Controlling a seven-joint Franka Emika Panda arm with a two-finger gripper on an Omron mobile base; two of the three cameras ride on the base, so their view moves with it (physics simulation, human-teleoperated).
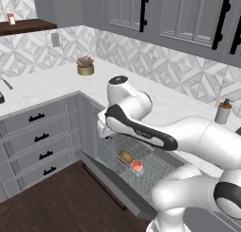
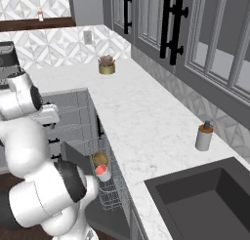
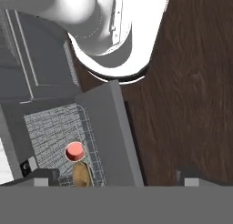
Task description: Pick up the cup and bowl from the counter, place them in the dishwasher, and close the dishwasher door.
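Nearest you, the dishwasher door (image 1: 117, 191) hangs open, tilted down over the wood floor (image 3: 195, 82). One cup (image 1: 136, 165) and one bowl (image 1: 125, 157) sit touching in the wire rack (image 3: 50, 132). No writing is readable. The arm bends low over the rack, fingers (image 3: 187, 176) spread wide apart, holding nothing.

I see a salmon-red-topped small white cup (image 1: 136, 165) beside a golden-brown wooden-looking bowl (image 1: 124, 156) on silver wire mesh rack (image 3: 50, 132), a flat grey door panel (image 3: 113, 136), and white, grey-veined marble counter (image 2: 141, 122).
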